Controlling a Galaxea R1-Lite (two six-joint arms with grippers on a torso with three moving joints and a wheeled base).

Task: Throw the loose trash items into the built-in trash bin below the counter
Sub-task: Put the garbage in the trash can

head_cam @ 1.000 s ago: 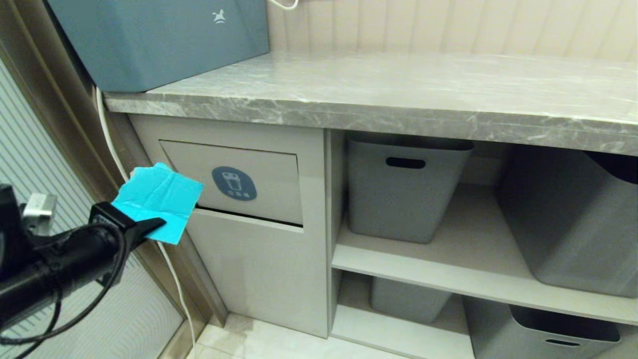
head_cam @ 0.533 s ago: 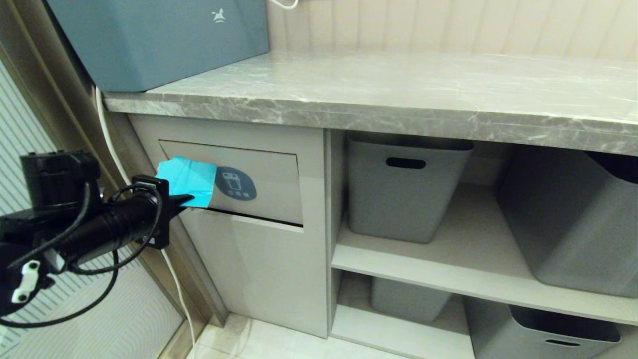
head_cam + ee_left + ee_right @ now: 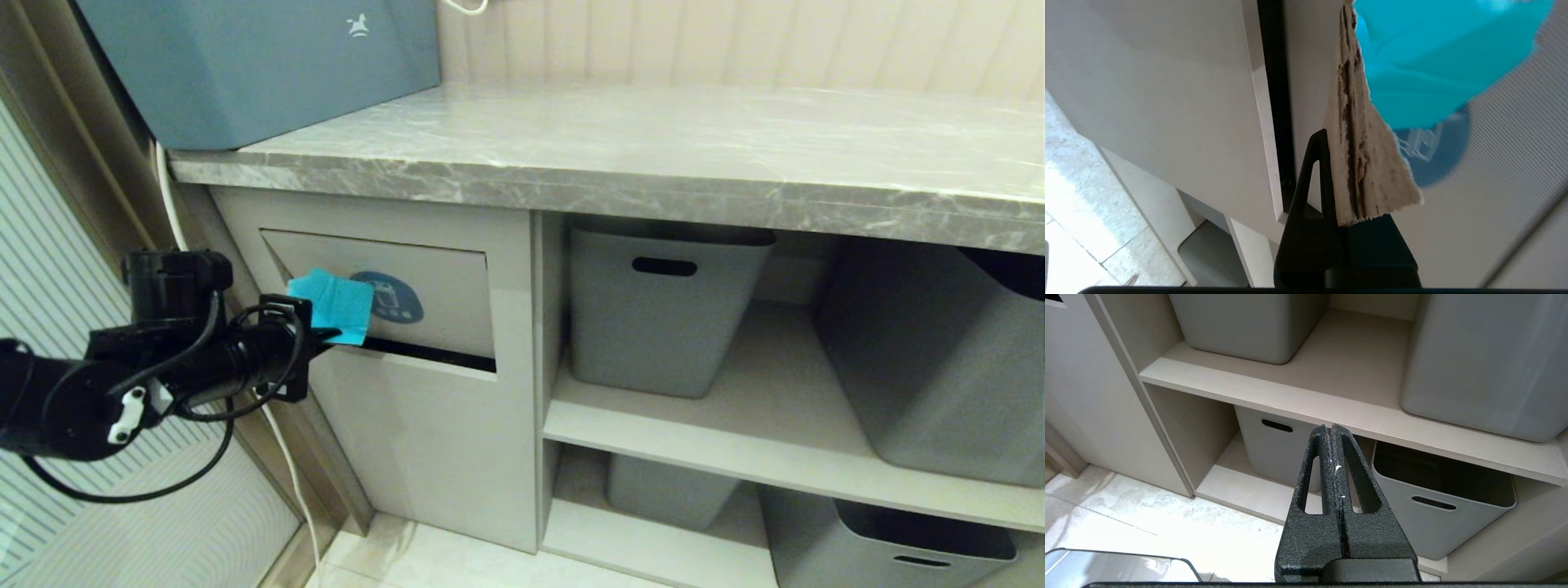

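My left gripper is shut on the folded teal-and-brown cardboard piece and holds it against the flap of the built-in trash bin, covering part of the round blue sticker. In the left wrist view the cardboard piece rises from the left gripper, brown torn side toward me, teal side over the sticker. A dark slot runs along the flap's lower edge. The counter lies above. My right gripper is shut and empty, parked low before the shelves.
A large blue-grey box stands on the counter's left end. Grey storage bins fill the open shelves to the right of the bin. A white cable hangs down the wall beside the cabinet. Pale tiled floor lies below.
My left arm has reached forward and to the right, carrying the cardboard piece from left of the cabinet up against the bin flap. The right arm has not moved.
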